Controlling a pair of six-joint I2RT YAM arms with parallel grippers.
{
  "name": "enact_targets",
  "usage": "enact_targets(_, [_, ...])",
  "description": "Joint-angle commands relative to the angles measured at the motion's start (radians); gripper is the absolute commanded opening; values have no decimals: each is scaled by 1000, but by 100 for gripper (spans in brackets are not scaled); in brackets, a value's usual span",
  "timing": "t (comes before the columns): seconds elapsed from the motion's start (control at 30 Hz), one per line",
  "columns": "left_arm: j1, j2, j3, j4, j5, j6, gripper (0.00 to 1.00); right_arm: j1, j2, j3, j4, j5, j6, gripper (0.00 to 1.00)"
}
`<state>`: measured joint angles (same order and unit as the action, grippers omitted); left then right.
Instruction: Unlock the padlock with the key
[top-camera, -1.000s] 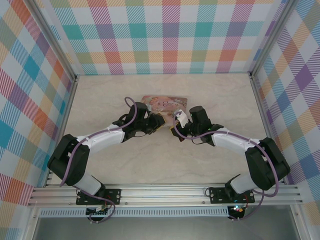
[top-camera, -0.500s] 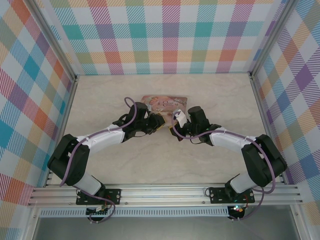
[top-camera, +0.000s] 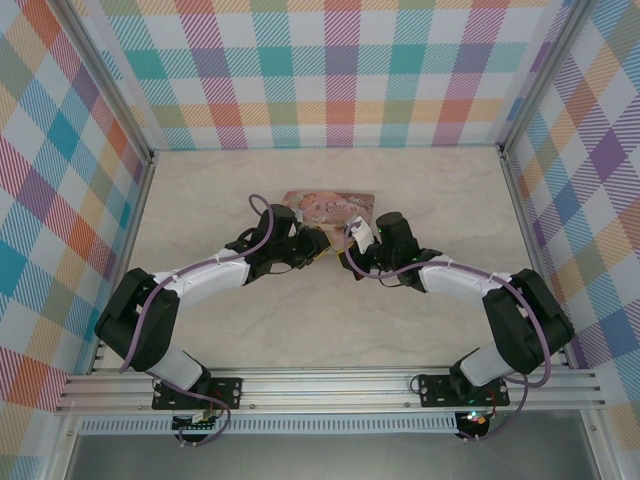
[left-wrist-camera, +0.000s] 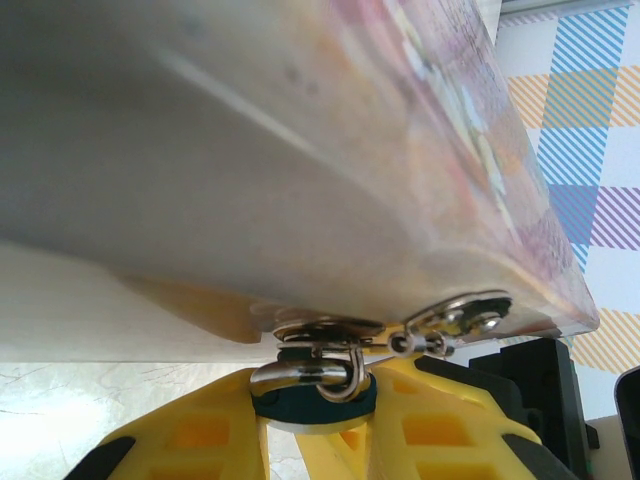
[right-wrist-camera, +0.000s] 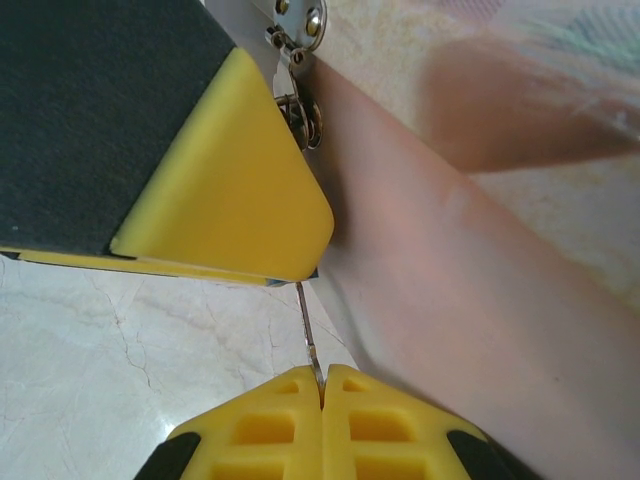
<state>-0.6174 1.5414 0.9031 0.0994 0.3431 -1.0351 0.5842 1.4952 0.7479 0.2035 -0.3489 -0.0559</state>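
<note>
The left gripper (left-wrist-camera: 315, 425) is clamped on the padlock (left-wrist-camera: 312, 398), which hangs locked at the tin's (left-wrist-camera: 300, 150) near edge. The right gripper (right-wrist-camera: 322, 385) pinches the key (right-wrist-camera: 308, 335), tip at the lock; entry cannot be confirmed. Turning apparently remains.

shackle of the padlock (left-wrist-camera: 318, 402) was polished silvery metal, its body dull dark blue, key (right-wrist-camera: 308, 345) was thin bare metal, tin (left-wrist-camera: 300, 150) was smooth, glossy, printed, with shiny metal hasp plates (left-wrist-camera: 465, 315), jaws were matt yellow plastic, tabletop (right-wrist-camera: 110, 340) was smooth, marble-like
</note>
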Motion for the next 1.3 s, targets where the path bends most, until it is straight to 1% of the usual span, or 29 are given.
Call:
enact_targets(0.0, [-18, -4, 8, 28, 48, -38, 12, 9, -30, -18, 39, -14, 14, 0])
enact_targets(0.33, [-18, -4, 4, 28, 37, -37, 12, 9, -58, -42, -6, -19, 1, 0])
enact_targets(0.5, [-18, 0, 5, 28, 39, -39, 12, 9, -61, -54, 11, -19, 11, 0])
enact_targets(1.27, [-18, 4, 1, 26, 39, -46, 11, 10, -12, -8, 97, -13, 51, 0])
